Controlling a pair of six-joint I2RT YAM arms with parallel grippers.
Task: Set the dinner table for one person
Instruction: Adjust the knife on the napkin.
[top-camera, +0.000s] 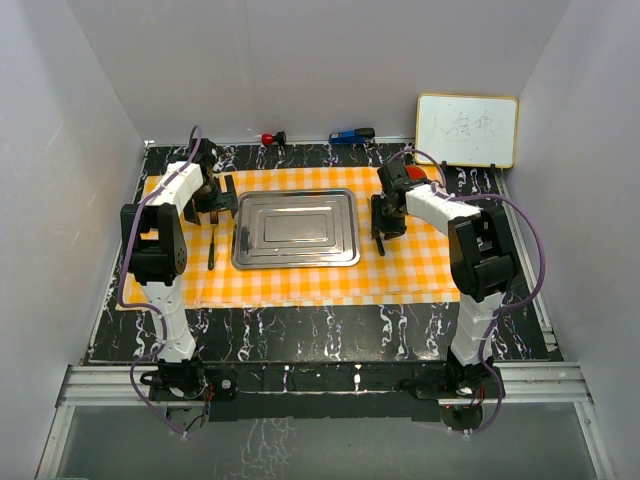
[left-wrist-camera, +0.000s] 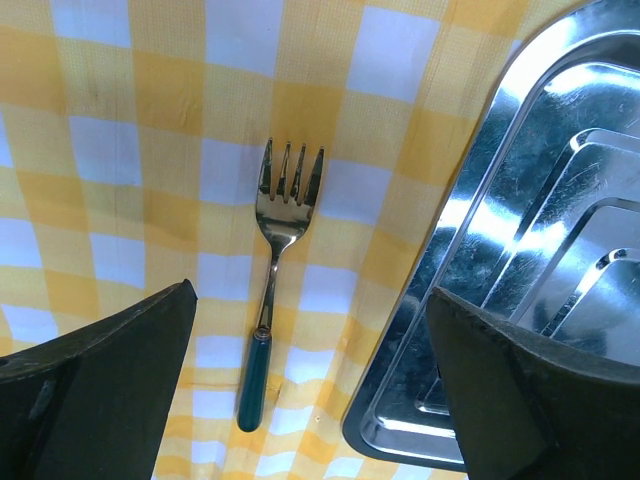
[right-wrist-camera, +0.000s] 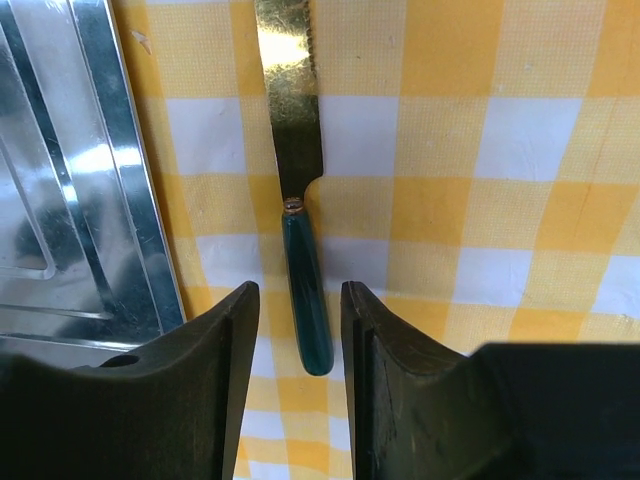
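Checked cloth (top-camera: 300, 285) over veined table (top-camera: 330, 330). My right claw (right-wrist-camera: 300, 295) straddled knife (right-wrist-camera: 290, 120) handle, jaws apart, untouching; left claw (left-wrist-camera: 310, 295) gaped wide. Knife judged stiff, slick: pinch handle.

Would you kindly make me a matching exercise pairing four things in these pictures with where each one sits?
Things: 1 fork; 2 knife; 3 tray; 4 whiteboard.
Places: A far right corner of the table; B centre of the cloth; C on the cloth, left of the tray; D on the cloth, right of the tray.
Pairs: 1-C; 2-D; 3-B; 4-A.
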